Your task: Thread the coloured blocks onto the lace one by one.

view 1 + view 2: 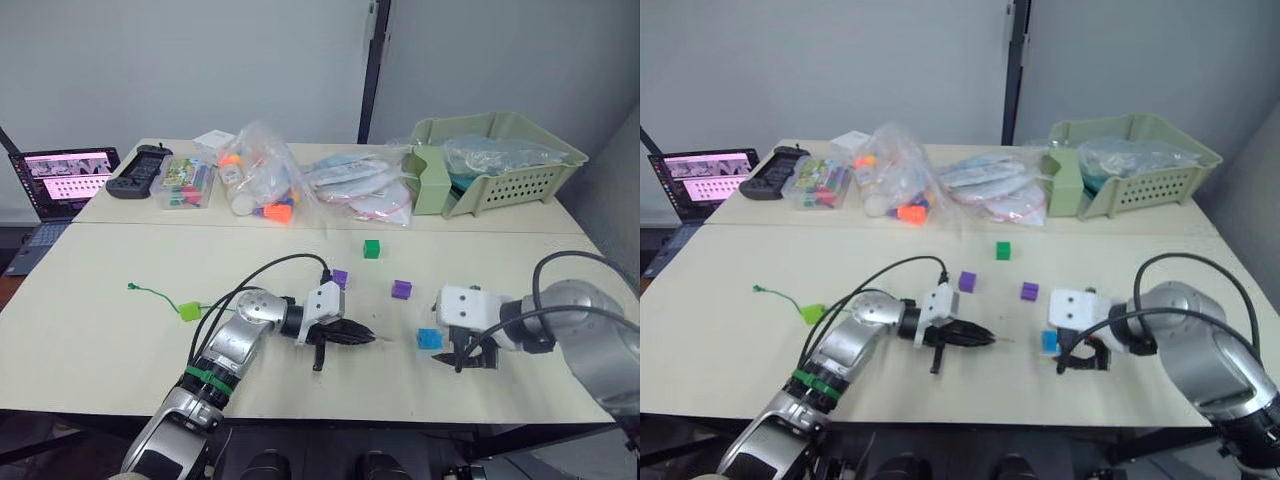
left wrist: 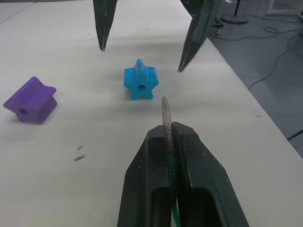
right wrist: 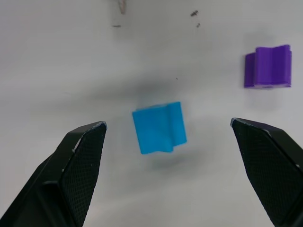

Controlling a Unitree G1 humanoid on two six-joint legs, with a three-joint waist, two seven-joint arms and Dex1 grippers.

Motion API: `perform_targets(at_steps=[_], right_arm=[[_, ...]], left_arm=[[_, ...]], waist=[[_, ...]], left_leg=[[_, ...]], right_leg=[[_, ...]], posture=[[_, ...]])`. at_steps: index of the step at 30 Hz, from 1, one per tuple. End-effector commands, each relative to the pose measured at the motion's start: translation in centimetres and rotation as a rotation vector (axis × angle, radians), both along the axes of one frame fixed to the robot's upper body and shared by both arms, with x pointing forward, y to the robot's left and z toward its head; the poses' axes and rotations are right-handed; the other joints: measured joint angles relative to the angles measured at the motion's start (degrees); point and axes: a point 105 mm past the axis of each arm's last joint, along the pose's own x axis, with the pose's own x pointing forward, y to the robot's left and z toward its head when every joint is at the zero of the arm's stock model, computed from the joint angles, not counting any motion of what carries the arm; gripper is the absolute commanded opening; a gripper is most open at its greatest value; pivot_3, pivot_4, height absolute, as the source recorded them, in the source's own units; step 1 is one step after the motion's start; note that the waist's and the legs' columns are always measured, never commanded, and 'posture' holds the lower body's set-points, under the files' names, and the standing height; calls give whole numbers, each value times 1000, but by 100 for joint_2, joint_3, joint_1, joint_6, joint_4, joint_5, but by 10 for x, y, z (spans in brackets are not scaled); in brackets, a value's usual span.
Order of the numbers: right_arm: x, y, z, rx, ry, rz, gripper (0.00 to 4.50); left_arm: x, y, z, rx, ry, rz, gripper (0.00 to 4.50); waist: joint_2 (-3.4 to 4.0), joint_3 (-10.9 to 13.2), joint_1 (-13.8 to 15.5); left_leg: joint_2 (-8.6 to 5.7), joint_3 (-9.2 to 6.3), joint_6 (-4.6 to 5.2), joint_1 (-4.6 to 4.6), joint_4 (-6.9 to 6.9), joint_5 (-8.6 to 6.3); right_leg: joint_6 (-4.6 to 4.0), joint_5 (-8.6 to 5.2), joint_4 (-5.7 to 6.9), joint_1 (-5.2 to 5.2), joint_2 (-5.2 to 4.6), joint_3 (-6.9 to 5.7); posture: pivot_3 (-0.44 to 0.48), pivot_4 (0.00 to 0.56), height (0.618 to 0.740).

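My left gripper (image 1: 358, 336) is shut on the lace's stiff greyish tip (image 2: 165, 109), which sticks out past the fingertips toward the blue block (image 2: 140, 84). The green lace (image 1: 150, 292) trails left across the table to its knot, with the lime green block (image 1: 190, 311) on or against it. My right gripper (image 3: 168, 124) is open, one finger on each side of the blue block (image 3: 159, 126) and not touching it. Two purple blocks (image 1: 340, 277) (image 1: 402, 289) and a dark green block (image 1: 372, 248) lie loose just beyond the grippers.
Along the back of the table stand a green basket (image 1: 500, 160), clear bags of toys (image 1: 260, 185), a crayon box (image 1: 188, 183) and a black controller (image 1: 140, 170). A laptop (image 1: 65, 180) sits off the far left. The table's front edge runs close below both grippers.
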Motion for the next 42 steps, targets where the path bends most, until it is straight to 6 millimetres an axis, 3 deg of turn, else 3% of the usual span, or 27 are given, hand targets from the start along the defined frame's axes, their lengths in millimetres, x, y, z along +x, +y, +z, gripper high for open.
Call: perform_targets(at_steps=[1,11,14,21,24,28,36,42], right_arm=[[3,4,2,-39,-71,1,4440],[10,4,-21,-113,-76,10,4440],[11,-1,-26,-136,-69,12,3671],[9,-6,-28,-140,-50,4,1334],[9,-4,-23,-98,-45,-31,1290],[0,14,-17,-1,16,-55,1290],[-8,33,-25,29,91,-66,1290],[-6,34,-26,27,93,-72,1290]], left_arm=[[1,-4,8,-13,-33,-23,0],[0,-7,8,-9,-32,-30,0],[0,-7,8,-6,-33,-25,0],[1,-8,5,-1,-34,-15,0],[2,-9,3,1,-35,-8,0],[6,-10,0,14,-43,11,0],[7,-17,-10,45,-47,13,0],[2,-23,-12,35,-37,3,0]], waist=[[0,0,-8],[0,0,-22],[0,0,-26],[-1,0,-21],[0,0,-9],[0,0,-10],[-1,0,-13],[-1,0,-35]], left_leg=[[0,-1,0,0,0,0],[0,0,0,1,1,0],[1,-1,0,3,1,0],[0,-1,0,4,2,0],[0,-1,0,3,3,0],[0,-2,0,2,4,0],[0,-3,0,2,4,0],[1,-3,0,1,4,0]], right_leg=[[0,0,0,1,1,-1],[0,0,-1,1,0,-1],[0,0,-1,4,2,-1],[0,0,-1,6,1,-1],[0,0,-1,7,0,-1],[0,0,0,5,1,-1],[0,0,0,5,1,-1],[0,0,0,4,2,-2]], posture=[[0,150,734],[0,150,734],[0,150,734],[0,150,734],[0,150,734],[0,150,734],[0,150,734],[0,150,734]])
